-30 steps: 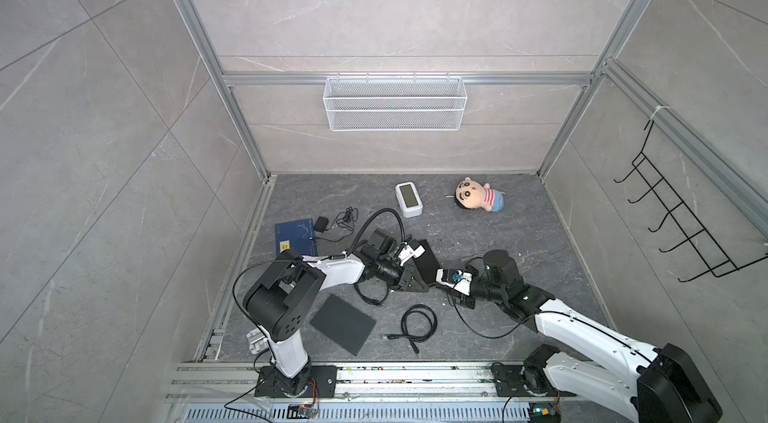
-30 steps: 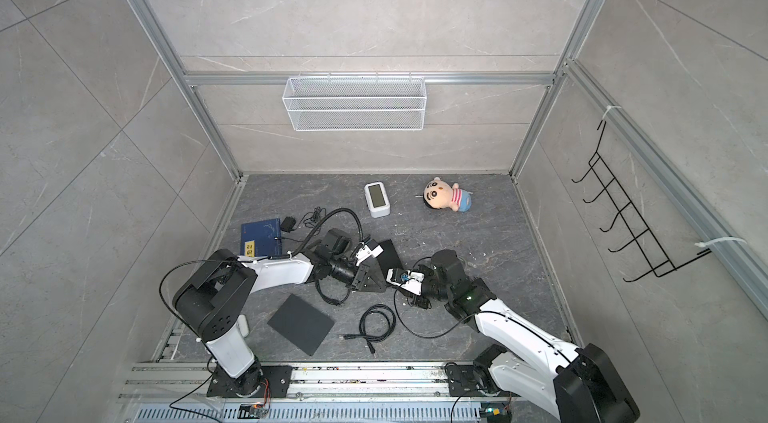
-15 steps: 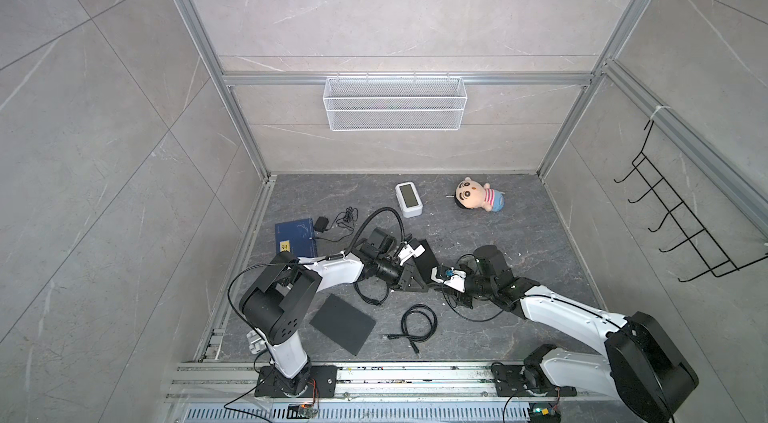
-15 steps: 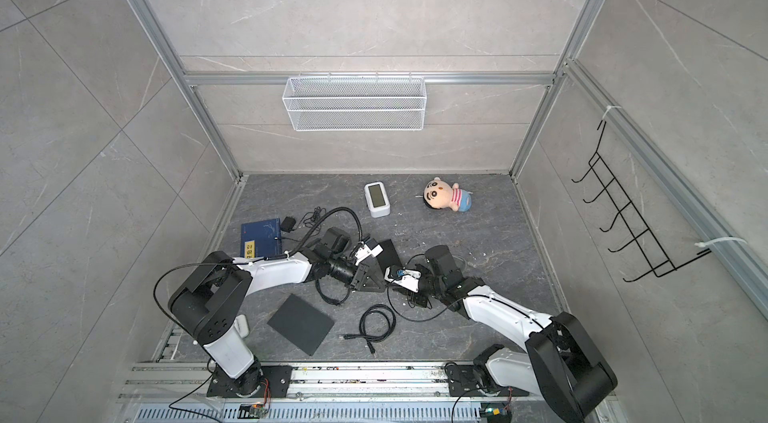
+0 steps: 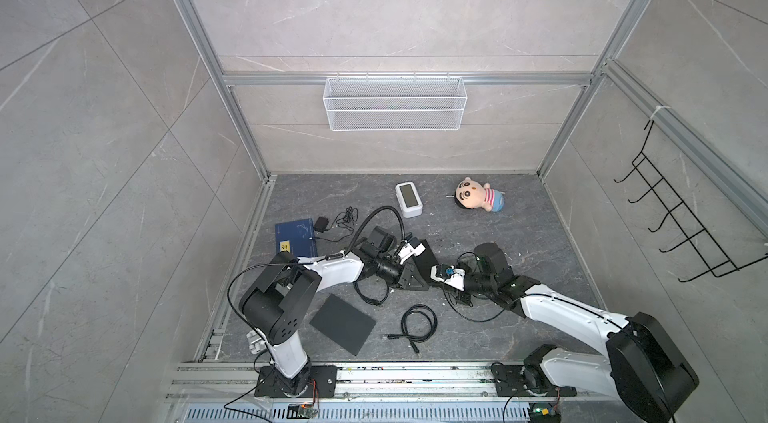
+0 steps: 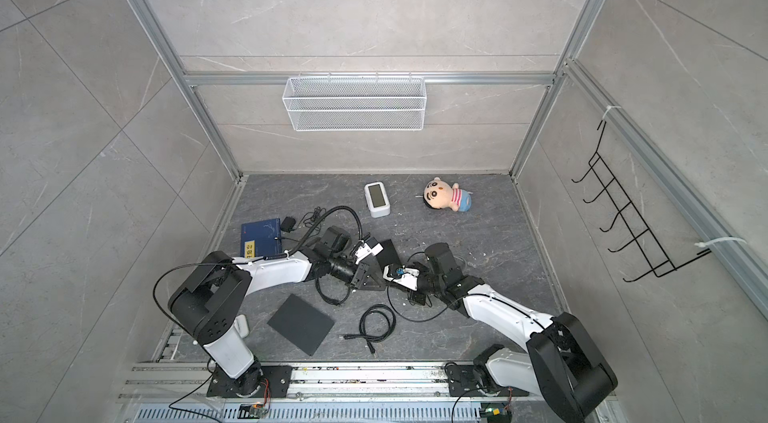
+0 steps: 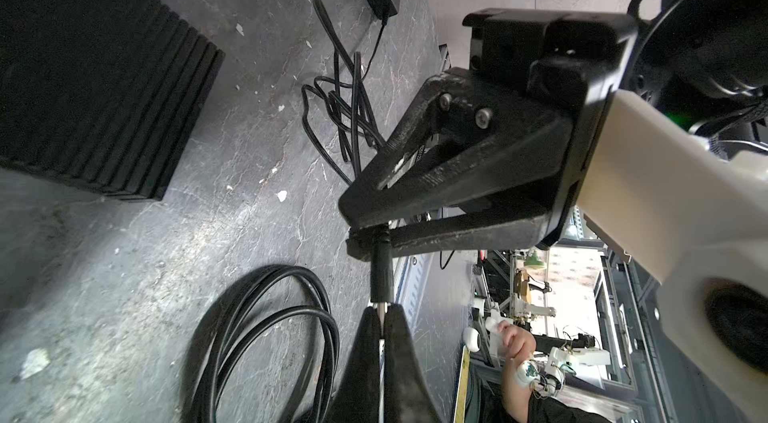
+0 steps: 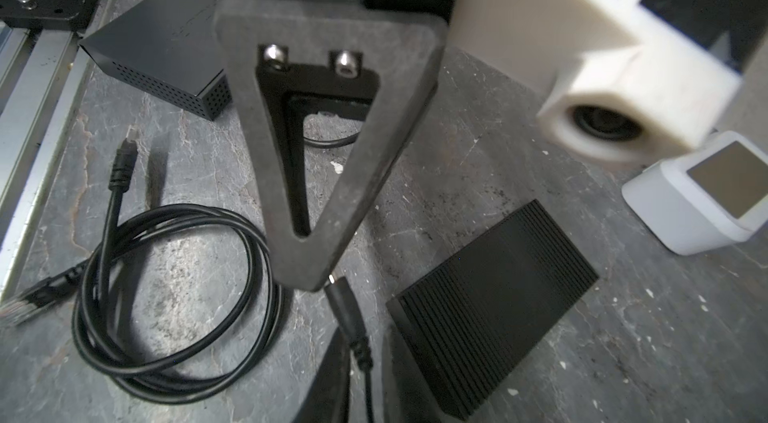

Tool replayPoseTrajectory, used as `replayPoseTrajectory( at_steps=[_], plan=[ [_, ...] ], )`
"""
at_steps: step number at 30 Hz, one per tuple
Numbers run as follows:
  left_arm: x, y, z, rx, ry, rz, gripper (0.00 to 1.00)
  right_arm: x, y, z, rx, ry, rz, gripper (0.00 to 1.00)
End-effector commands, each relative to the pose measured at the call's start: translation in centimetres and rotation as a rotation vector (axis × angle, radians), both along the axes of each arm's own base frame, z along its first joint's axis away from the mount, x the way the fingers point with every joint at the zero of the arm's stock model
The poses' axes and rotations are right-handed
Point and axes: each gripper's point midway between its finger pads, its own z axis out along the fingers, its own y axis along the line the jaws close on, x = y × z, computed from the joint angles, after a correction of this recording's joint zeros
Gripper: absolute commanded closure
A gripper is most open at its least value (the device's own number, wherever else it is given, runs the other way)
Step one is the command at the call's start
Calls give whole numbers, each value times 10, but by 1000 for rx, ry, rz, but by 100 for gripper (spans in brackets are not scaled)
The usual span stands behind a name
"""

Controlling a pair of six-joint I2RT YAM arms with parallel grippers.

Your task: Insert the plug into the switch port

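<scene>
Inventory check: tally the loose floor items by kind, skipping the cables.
Flat boxes: 3 (ribbed black box, perforated black box, blue box)
Power adapters: 2
White display unit: 1
Plush doll: 1
Total: 7
Uncounted: unclear white lump at left arm's base.

2 top views high overhead, facing down, 2 wrist views close, both showing ribbed black box

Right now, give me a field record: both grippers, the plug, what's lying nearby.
left gripper: fingers shut on the metal tip of the plug
right gripper: fingers closed on the plug's cable end
plug: spans the two grippers, not inserted anywhere
nearby: ribbed black box; coiled Ethernet cable, loose on the floor
</scene>
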Motion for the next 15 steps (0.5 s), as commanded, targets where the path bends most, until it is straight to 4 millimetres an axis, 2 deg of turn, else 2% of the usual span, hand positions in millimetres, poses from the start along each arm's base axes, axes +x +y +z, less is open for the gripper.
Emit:
replayPoseTrajectory(
  at_steps=[1, 5, 7, 8, 10, 13, 15],
  plan=[
    [5, -4, 18, -40, -51, -12, 96, 1, 5, 16, 32, -33, 28, 92],
    [8, -3, 12, -16, -52, 4, 95, 1, 2, 17, 31, -27, 7, 95],
    [17, -1, 6, 21, -63, 42, 79, 3, 0, 17, 10, 15, -29, 97],
    [26, 2, 3, 59, -78, 85, 70, 5, -1, 17, -2, 54, -53, 96],
    [43, 6, 11, 62, -115, 149, 55, 6, -6, 12, -42, 136, -106, 96],
    [80, 19, 33, 81, -200, 294, 46, 5, -18, 1, -116, 238, -198, 96],
    [106, 33, 42, 114, -255, 406, 43, 8, -23, 1, -134, 291, -263, 96]
  ],
)
